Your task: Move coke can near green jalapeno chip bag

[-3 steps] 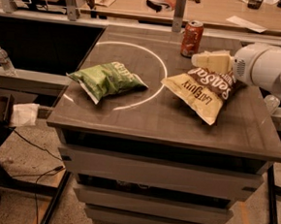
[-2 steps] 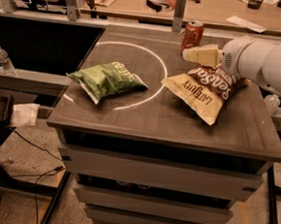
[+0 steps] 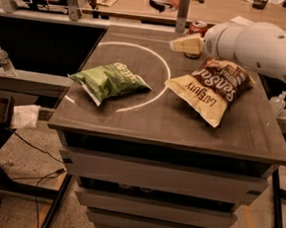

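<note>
The coke can (image 3: 198, 27) stands at the far edge of the table, right of centre; only its red top and its bottom edge show. My gripper (image 3: 186, 43), cream-coloured on a bulky white arm (image 3: 257, 46) that comes in from the right, is directly in front of the can and hides its middle. I cannot tell whether it touches the can. The green jalapeno chip bag (image 3: 108, 80) lies on the left part of the table, well apart from the can and the gripper.
A larger brown and cream chip bag (image 3: 211, 89) lies just below the arm, right of centre. A white circle (image 3: 163, 63) is painted on the dark table top (image 3: 147, 119). A desk with clutter stands behind. A water bottle (image 3: 5, 61) is at the left.
The arm and gripper have moved left and farther back, from over the brown bag to in front of the coke can. Both bags and the can have stayed put.
</note>
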`<state>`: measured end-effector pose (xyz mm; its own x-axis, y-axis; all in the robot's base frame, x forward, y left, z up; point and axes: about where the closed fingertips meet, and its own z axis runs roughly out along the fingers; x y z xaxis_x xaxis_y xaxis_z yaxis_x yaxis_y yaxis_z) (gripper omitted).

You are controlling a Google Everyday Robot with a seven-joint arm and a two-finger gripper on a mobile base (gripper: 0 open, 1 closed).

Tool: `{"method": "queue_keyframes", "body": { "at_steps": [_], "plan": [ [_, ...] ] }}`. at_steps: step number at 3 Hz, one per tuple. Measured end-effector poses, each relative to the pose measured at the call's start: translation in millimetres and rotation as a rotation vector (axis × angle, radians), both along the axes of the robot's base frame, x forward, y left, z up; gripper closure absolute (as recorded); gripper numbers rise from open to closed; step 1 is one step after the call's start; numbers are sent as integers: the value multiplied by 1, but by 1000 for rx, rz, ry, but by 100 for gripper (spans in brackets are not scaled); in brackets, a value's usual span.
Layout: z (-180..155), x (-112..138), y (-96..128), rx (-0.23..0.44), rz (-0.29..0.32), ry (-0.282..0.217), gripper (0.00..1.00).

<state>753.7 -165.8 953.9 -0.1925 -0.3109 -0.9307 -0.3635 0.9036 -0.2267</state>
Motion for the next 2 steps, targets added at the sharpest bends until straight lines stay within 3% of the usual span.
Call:
{"method": "queue_keyframes", "body": {
  "at_steps": [1, 2],
  "plan": [
    [-6, 41, 9, -61, 14, 47, 0],
    [-6, 41, 10, -61, 14, 48, 0]
  ]
}}
